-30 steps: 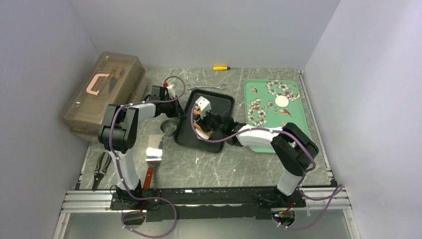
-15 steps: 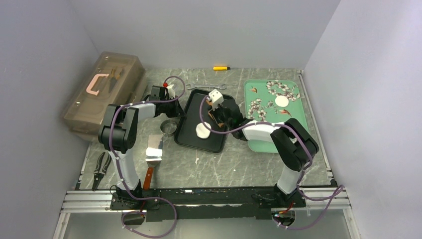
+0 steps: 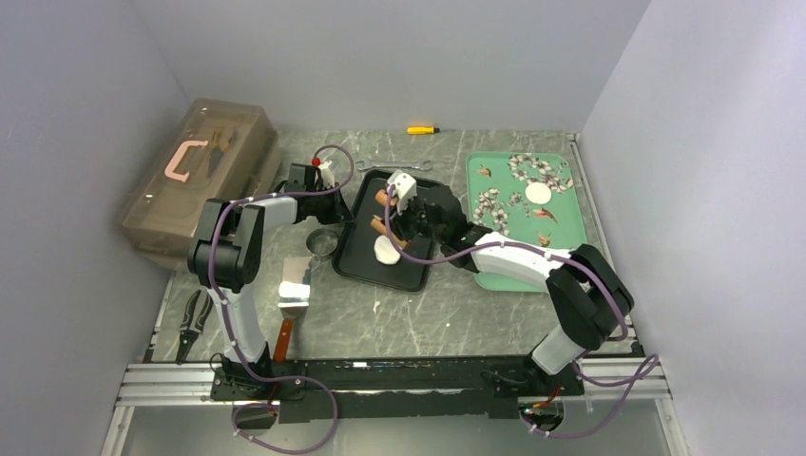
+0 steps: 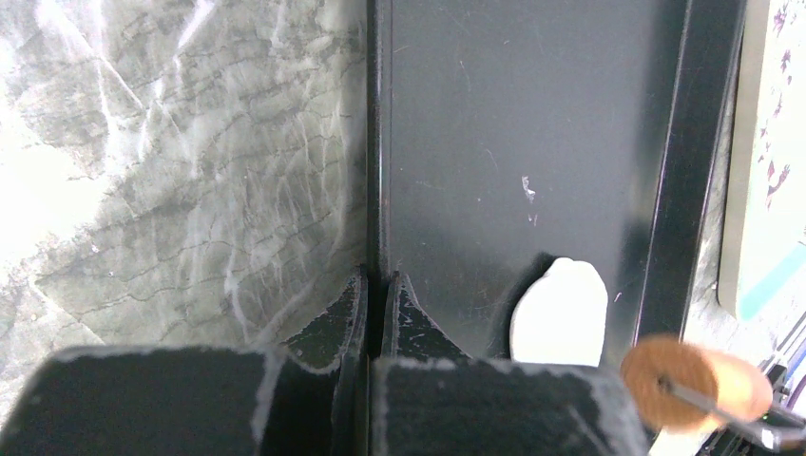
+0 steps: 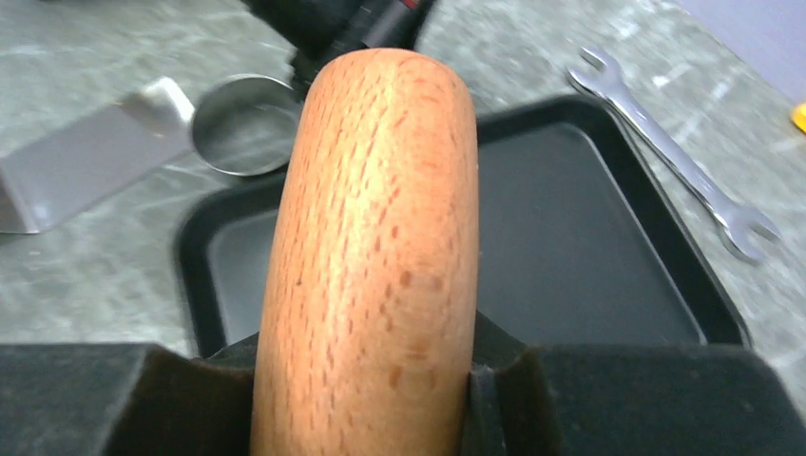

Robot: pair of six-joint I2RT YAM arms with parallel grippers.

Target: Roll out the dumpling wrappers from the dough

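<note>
The left gripper (image 4: 380, 290) is closed on the left rim of the black tray (image 3: 411, 269), one fingertip on each side of the rim. The right gripper (image 5: 369, 394) is clamped around a wooden roller (image 5: 371, 218), which it holds crosswise over the tray's far half. The dough (image 3: 386, 250) lies inside the black tray as a small flattened white oval, just on the near side of the roller. The two do not touch; the roller is held up above the dough. One dumpling wrapper (image 3: 538, 194) (a thin white round) sits on the green flowered tray (image 3: 504, 161) to the right, well apart from the dough.

On the marble-patterned table (image 3: 456, 304), a metal ring cutter (image 3: 323, 243) stands just left of the black tray, and a flat steel scraper (image 3: 295, 290) lies nearer the arm bases. A wrench (image 3: 394, 166) rests beyond the tray's far edge. Further left are a smoky plastic toolbox (image 3: 200, 176) and a pair of pliers (image 3: 195, 318).
</note>
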